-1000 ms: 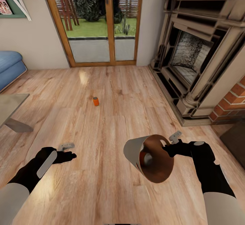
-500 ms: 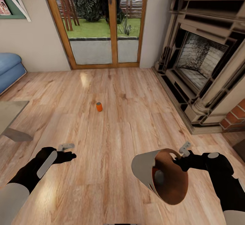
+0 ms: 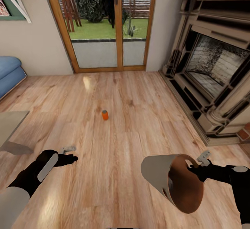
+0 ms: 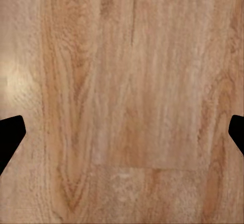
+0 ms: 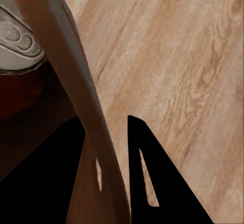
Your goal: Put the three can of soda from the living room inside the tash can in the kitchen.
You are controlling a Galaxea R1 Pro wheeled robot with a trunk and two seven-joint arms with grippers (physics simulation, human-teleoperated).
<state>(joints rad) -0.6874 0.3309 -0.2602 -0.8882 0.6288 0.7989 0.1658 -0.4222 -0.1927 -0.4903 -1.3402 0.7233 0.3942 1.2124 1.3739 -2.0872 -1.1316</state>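
Presently I am logging the living room. Right hand (image 3: 196, 163): I am clamping the rim of the bin (image 3: 173, 182), fingers either side of its wall (image 5: 89, 132), bin tipped on its side above the floor (image 3: 132, 125), brown mouth facing me; one can (image 5: 15, 40) is lying inside. Left hand (image 3: 71, 154): I am holding it open and empty over bare planks. Second can (image 3: 105, 115): standing upright on the floor ahead, well apart from both hands, short of the glass doors (image 3: 107, 24). Fireplace (image 3: 215, 66) at right, sofa (image 3: 10, 73) at left.

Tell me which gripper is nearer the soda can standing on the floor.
Left. The left gripper hangs open, short of the can of soda and to its left; the right gripper, farther right, holds the tash can by its rim.
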